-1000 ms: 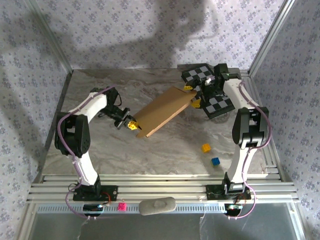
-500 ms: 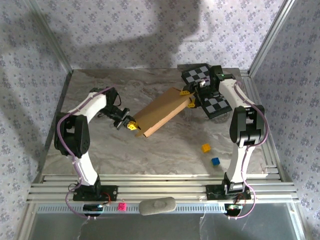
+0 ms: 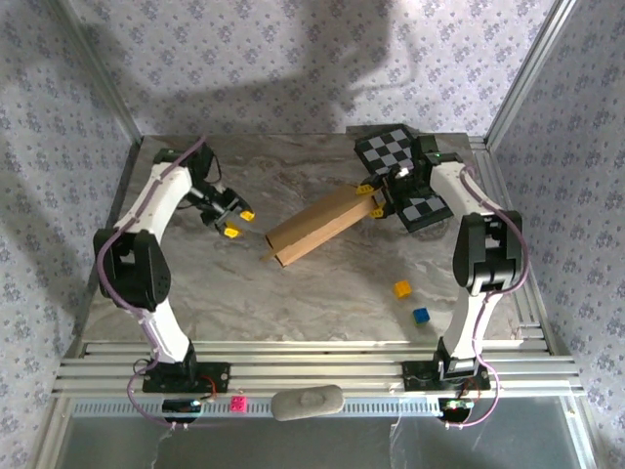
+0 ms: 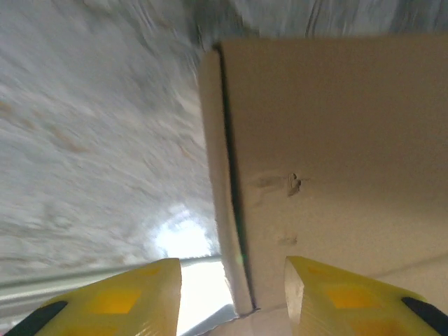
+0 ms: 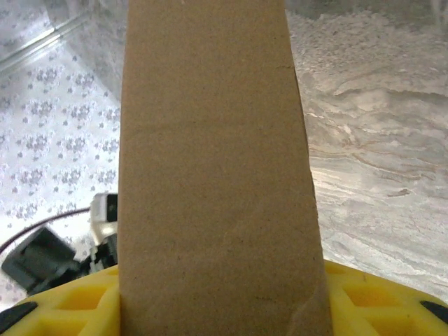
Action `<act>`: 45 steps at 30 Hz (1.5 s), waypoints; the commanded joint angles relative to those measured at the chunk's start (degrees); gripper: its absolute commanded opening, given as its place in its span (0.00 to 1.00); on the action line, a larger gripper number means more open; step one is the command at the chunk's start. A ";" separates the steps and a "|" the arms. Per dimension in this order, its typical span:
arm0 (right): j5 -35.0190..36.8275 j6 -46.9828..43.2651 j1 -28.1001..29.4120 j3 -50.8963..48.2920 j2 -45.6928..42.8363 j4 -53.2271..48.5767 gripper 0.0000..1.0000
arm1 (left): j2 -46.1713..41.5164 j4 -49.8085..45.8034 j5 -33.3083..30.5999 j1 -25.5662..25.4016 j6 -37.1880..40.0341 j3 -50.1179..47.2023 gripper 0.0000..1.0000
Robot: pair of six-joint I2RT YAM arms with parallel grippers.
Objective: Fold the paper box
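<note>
**Clamped at one end, free at the other**

Grips the paper box (image 3: 317, 225) by its far right end, with the yellow fingers (image 5: 70, 304) of the right gripper (image 3: 371, 198) closed against both faces of the cardboard. Holds nothing in the left gripper (image 3: 239, 223), which is spread open and hanging apart from the box's near left end, its own yellow fingertips (image 4: 112, 301) wide of the cardboard edge ahead.

Plain brown cardboard, matte and slightly fibrous. Opened out into a long narrow box, with a dark seam along one edge and a small dent in the face. Slanted across the middle of the grey marble-patterned table (image 3: 322, 303).

Just behind the right gripper, a black-and-white checkered board (image 3: 386, 151). Well apart toward the near right, a yellow cube (image 3: 401, 289) and a blue cube (image 3: 421, 315) close together. All round, floral-papered walls (image 3: 244, 68), and aluminium rails (image 3: 312, 357) along the near edge.
</note>
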 commanded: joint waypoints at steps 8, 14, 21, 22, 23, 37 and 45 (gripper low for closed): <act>6.82 15.71 -1.30 -1.81 -6.72 -3.40 0.47 | -12.77 18.81 -18.87 -22.53 37.74 10.60 0.62; 7.01 18.83 -3.02 -2.38 -8.23 -8.06 0.47 | -8.51 16.83 -21.82 -31.02 55.45 13.88 0.70; 4.54 21.25 -4.03 -4.39 -10.77 -12.38 0.47 | -4.41 14.31 -19.81 -36.22 64.13 14.33 0.72; 4.37 21.19 -3.97 -4.72 -11.31 -13.50 0.47 | -3.86 14.16 -21.32 -37.17 65.32 14.09 0.72; 4.37 20.71 -4.09 -5.06 -11.70 -14.70 0.47 | -3.34 13.95 -22.76 -38.13 66.29 13.92 0.72; 4.47 23.36 -4.58 -13.75 -19.36 -18.76 0.47 | -0.15 16.21 -27.44 -42.02 69.26 11.06 0.65; 4.33 24.29 -4.26 -16.07 -18.32 -16.01 0.46 | -2.41 17.64 -25.62 -43.30 68.84 7.39 0.79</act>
